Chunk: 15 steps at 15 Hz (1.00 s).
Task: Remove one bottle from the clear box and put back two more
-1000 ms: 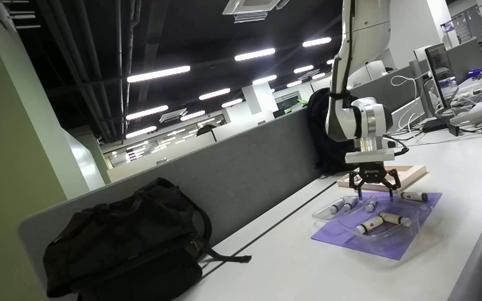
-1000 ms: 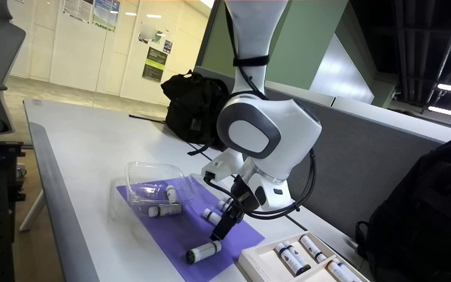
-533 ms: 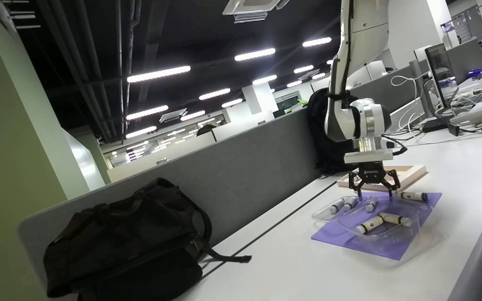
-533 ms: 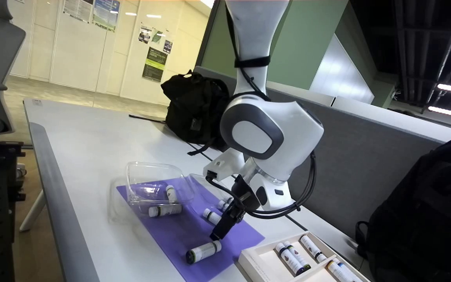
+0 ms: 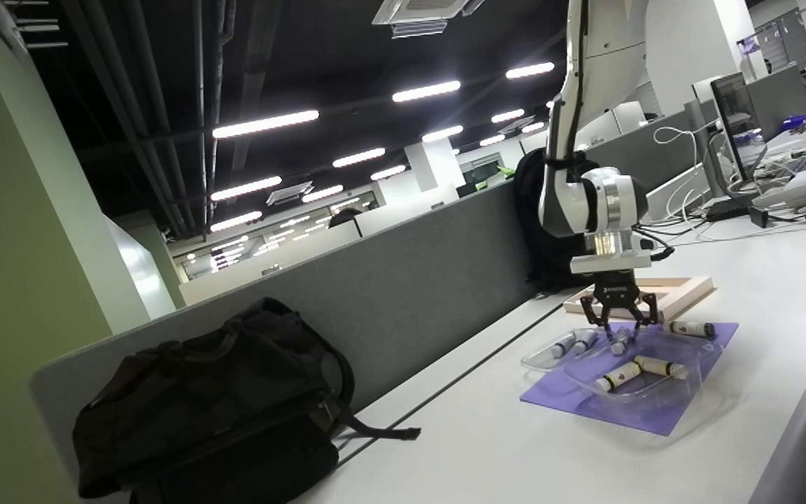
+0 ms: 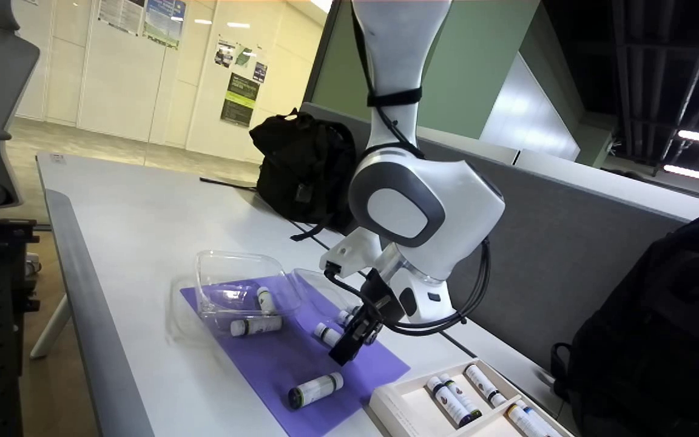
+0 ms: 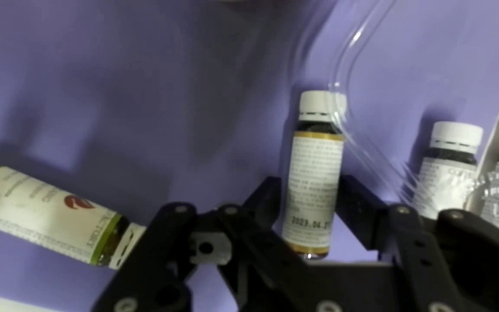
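Note:
In the wrist view a white-labelled bottle (image 7: 312, 190) with gold bands lies between the fingers of my gripper (image 7: 310, 190). The right finger (image 7: 353, 201) meets its side, while a thin gap still shows at the left one, so my jaws stand open and narrow around it. A clear plastic rim crosses the bottle's cap. The clear box (image 6: 237, 255) rests on the mat in both exterior views, and two bottles show through its plastic. Two more bottles (image 7: 444, 173) lie right of my gripper, partly behind clear plastic. Off to the left lies a green-banded bottle (image 7: 50, 212).
A purple mat (image 6: 270, 364) lies under these bottles. A compartmented wooden tray (image 6: 395, 416) with several bottles stands beside the mat. A grey partition (image 5: 431, 294) runs along the table, with a black backpack (image 6: 307, 170) against it.
My jaws have drawn together from wide apart to narrow around the bottle. The arm has shifted slightly, with the gripper tips a little closer to the partition. The bottles and box have stayed put.

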{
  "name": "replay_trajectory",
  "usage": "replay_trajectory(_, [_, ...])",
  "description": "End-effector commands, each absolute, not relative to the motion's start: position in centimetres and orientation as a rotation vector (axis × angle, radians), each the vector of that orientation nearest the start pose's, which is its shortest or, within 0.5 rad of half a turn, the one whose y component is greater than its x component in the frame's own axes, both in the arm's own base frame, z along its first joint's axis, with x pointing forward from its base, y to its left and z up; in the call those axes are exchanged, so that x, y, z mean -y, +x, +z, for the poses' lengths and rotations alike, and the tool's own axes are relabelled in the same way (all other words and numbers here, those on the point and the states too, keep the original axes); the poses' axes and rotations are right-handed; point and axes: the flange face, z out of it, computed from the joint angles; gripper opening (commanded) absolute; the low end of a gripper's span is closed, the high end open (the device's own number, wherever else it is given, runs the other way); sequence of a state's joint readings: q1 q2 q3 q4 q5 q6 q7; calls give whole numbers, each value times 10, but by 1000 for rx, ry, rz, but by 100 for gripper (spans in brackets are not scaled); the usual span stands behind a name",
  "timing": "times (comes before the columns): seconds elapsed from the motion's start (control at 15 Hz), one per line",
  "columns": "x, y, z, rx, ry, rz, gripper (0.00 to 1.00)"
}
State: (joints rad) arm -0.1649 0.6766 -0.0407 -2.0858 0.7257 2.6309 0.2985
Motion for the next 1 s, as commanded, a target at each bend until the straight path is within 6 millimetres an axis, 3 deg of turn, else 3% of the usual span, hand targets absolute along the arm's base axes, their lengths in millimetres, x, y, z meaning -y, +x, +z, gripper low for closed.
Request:
replay_trajectory(0.0, [127,541,80,-1589,-2386,185,12])
replay_trajectory(0.07, [127,541,80,-1588,-2389,182,7])
replay_trajectory(0.33, [128,534,94,-1566,-2429,141,8])
replay_trajectory(0.73, [134,509,141,-1463,-2586,26,8])
replay_trajectory(0.93, [129,500,166,-1337,-2643,70,8])
